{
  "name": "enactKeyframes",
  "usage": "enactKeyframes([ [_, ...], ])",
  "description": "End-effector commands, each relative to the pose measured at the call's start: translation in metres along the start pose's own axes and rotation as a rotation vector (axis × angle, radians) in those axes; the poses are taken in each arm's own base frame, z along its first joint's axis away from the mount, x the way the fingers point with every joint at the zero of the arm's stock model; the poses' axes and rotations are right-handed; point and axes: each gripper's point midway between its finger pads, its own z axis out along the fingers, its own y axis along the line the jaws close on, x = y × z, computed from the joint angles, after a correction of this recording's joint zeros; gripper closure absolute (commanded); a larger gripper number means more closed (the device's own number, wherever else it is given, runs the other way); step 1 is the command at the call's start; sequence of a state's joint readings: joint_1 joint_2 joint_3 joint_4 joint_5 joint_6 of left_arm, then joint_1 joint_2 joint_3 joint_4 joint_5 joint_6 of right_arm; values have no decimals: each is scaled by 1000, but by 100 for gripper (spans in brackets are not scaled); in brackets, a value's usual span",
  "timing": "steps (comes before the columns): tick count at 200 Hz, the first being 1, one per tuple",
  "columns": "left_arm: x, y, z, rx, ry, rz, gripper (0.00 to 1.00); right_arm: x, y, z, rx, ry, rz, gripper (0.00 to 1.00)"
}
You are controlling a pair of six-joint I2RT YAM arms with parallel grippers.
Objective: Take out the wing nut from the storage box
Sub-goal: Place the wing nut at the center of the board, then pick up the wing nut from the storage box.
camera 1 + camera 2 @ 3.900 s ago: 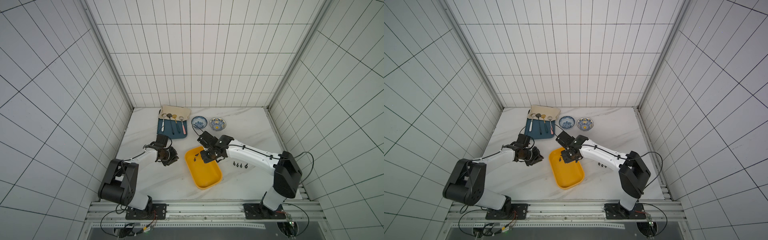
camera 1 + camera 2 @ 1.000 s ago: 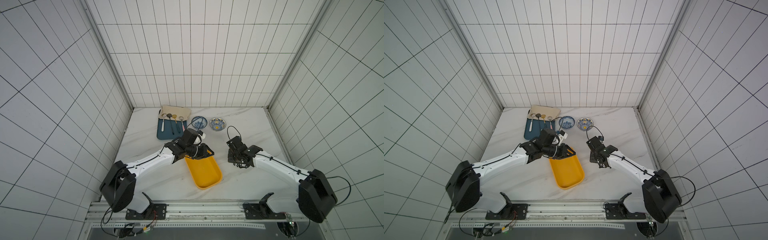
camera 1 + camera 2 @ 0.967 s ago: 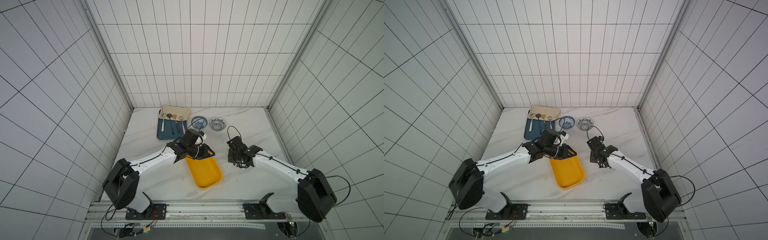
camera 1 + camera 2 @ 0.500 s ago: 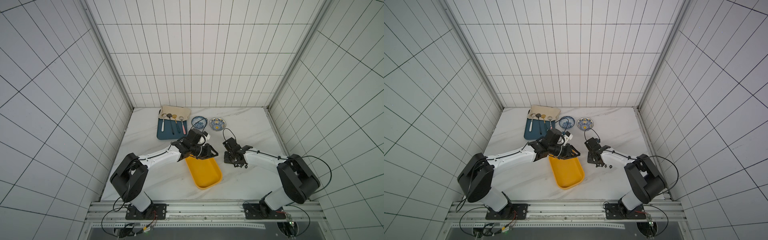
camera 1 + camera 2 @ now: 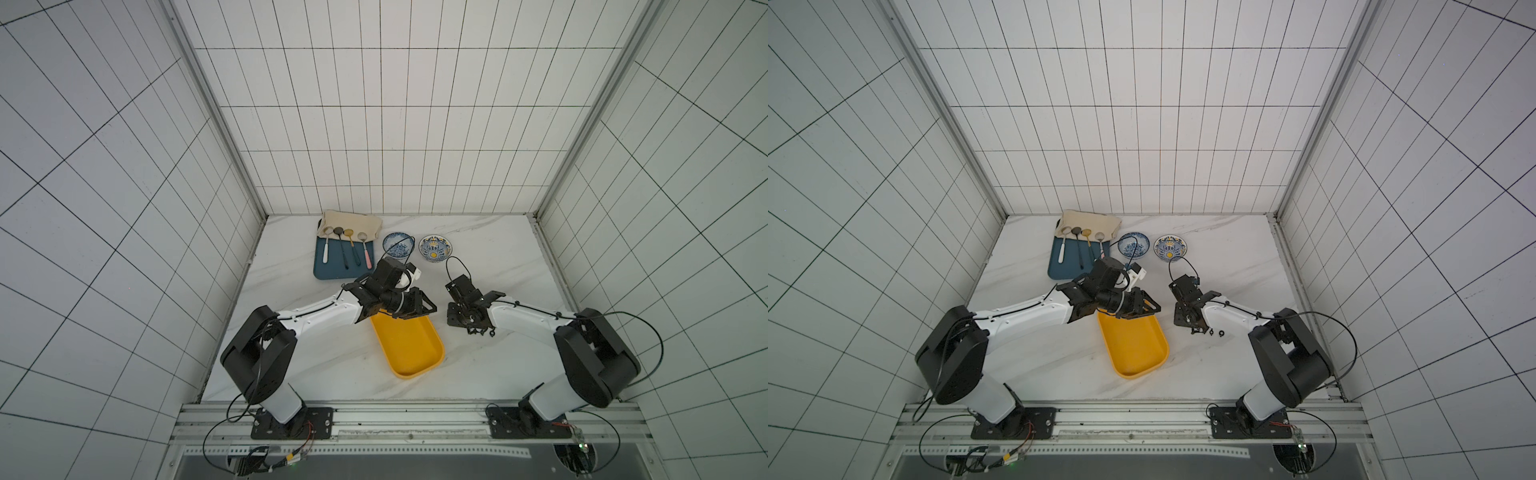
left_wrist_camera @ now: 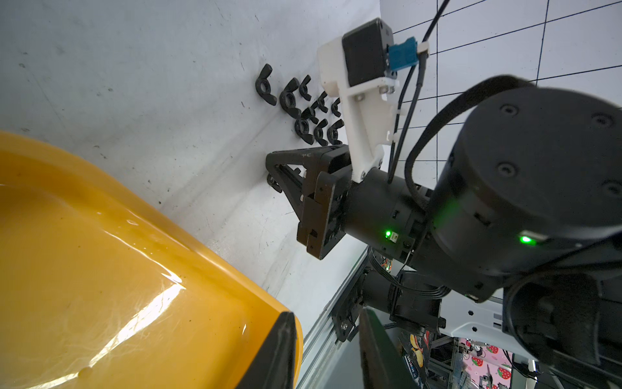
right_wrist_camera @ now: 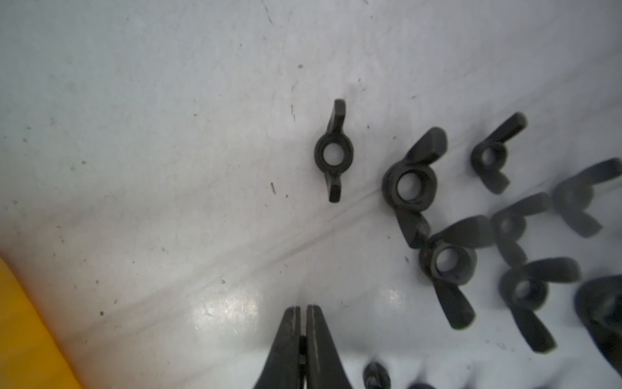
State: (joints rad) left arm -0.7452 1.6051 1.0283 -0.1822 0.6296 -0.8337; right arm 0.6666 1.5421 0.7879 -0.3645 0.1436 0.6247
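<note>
Beside storage box [image 7: 20, 336], wing nuts [image 7: 426, 145] (black)

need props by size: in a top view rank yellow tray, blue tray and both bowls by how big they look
1. yellow tray
2. blue tray, partly under a cloth
3. blue bowl and yellow-centred bowl: look alike, tied

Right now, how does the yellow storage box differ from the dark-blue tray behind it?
The storage box is yellow with a raised rim; the dark-blue tray looks flat. The tray carries four spoons and a beige cloth over its far end; the box's visible part is empty. The tray lies roughly square to the back wall; the box lies slanted. Both are rounded rectangles on the marble table.
</note>
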Motion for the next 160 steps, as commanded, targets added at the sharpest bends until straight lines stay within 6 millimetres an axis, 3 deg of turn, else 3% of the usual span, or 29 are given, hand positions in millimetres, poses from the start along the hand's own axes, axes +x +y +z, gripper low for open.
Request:
enactKeyframes([
  [1, 0, -3, 1, 18, -1, 24, 65, 0, -8, -10, 7, -6, 0, 87],
  [46, 0, -4, -8, 2, -18, 37, 65, -8, -2, -34, -32, -52, -22, 81],
  [78, -17, 13, -46, -27, -113, -8, 65, -20, 39, -79, -123, -158, -142, 79],
  [98, -33, 47, -87, -90, -214, -108, 65, -18, 81, -99, -201, -192, -268, 78],
  [131, -34, 109, -135, -155, -298, -288, 65, 0, 139, -86, -292, -151, -491, 71],
  [160, -22, 127, -145, -159, -305, -348, 65, 12, 172, -66, -339, -92, -623, 64],
])
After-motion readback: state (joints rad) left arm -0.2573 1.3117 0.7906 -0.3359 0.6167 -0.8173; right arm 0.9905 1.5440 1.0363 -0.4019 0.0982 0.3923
